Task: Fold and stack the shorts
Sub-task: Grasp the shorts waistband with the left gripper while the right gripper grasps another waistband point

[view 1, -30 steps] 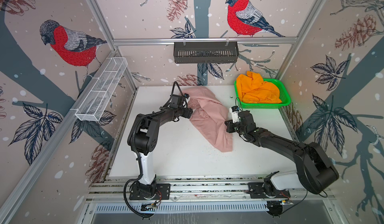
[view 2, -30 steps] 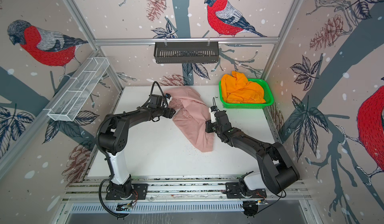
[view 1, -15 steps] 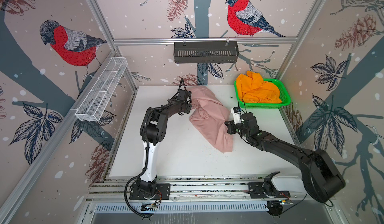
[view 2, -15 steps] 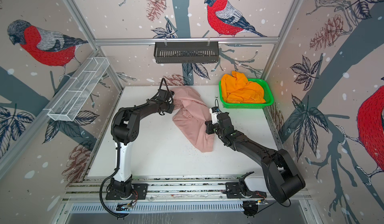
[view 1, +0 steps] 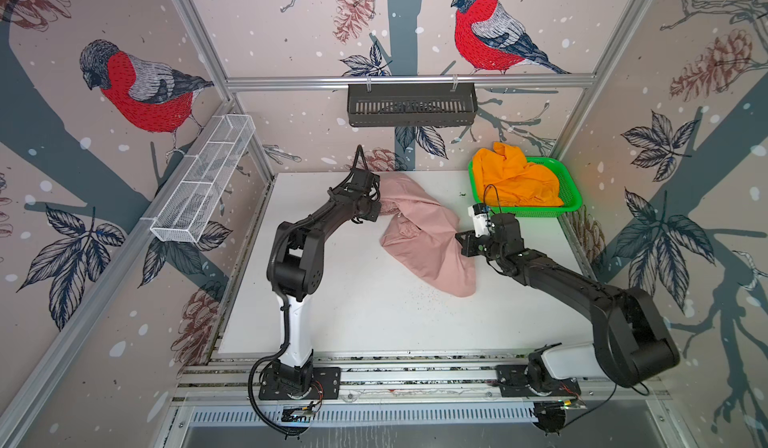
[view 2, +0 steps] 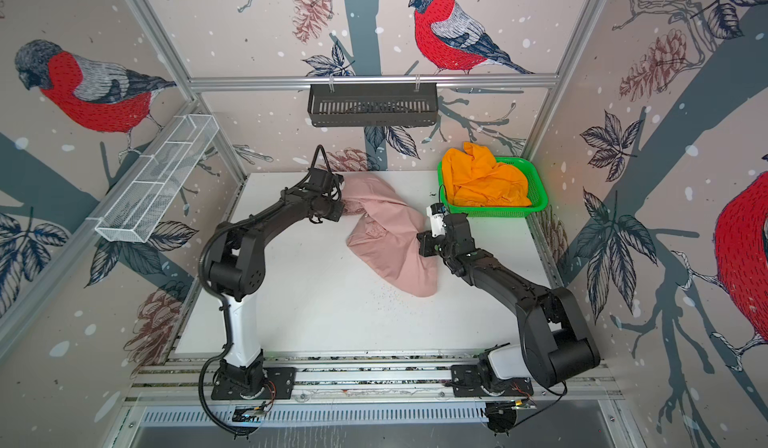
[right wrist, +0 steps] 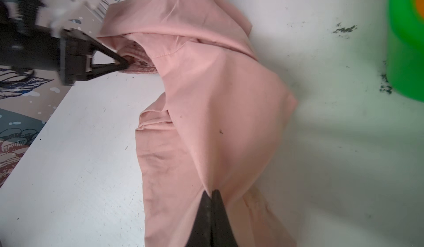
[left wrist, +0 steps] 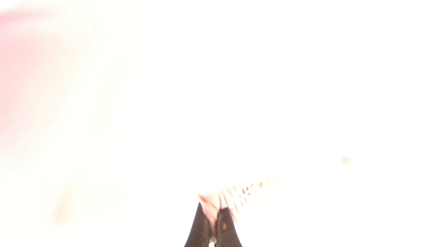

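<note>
The pink shorts (view 1: pixel 428 238) lay on the white table (view 1: pixel 353 313). They were a soft matte cloth bunched into a long, loosely twisted shape that ran from the back of the table toward its middle, with smooth broad folds and a stitched hem showing. Their gathered waistband (right wrist: pixel 140 67), ribbed and crinkled, sat at the far end, where the thin black tapered fingers of the left gripper (right wrist: pixel 122 63) were pinched together on it. The left wrist view was washed out almost to white, yet it showed dark fingers closed with pale cloth between them. The right gripper (right wrist: pixel 212 194) was likewise clamped on a raised fold at the side of the same shorts, and the cloth rose to a peak there. The orange shorts (view 1: pixel 515 179) sat crumpled in a heap in the green plastic basket (view 1: pixel 540 212) at the back right corner, well apart from the pink pair. The tabletop was scuffed and speckled with dark flecks. A white cylinder (view 1: pixel 480 221) on the right wrist carried dark print, too small to read.
</note>
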`<state>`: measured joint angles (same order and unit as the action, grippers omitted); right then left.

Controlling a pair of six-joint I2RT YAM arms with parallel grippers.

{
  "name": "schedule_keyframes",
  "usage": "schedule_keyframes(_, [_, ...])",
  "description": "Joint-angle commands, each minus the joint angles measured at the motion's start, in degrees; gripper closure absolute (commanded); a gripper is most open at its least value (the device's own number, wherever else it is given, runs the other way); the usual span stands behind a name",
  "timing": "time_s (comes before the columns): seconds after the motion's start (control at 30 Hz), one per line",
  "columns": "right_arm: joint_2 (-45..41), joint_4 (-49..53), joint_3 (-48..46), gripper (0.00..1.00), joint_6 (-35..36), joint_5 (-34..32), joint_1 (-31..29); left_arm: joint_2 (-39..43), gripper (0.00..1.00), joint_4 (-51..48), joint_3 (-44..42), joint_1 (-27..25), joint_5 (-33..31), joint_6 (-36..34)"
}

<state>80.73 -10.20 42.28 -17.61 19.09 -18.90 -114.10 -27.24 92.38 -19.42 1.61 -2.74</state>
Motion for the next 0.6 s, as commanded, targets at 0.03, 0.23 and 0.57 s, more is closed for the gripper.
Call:
schedule_keyframes(0.03, [2.15, 1.98, 5.01, 0.94, 2.28, 2.32, 2.68, 10.44, 1.00, -6.88, -2.43, -1.91, 4.90, 3.55])
schedule_keyframes(0.23, [7.58, 9.39, 16.39, 0.70, 3.83, -0.70, 4.09, 20.85, 1.00, -10.49, -5.09, -2.90, 14.02, 7.23])
schedule_keyframes(0.57, [-5.07, 3.37, 3.95, 0.47, 5.60, -6.47, -14.14, 30.51, 1.00, -5.94, -13.58, -2.91, 13.50, 9.14])
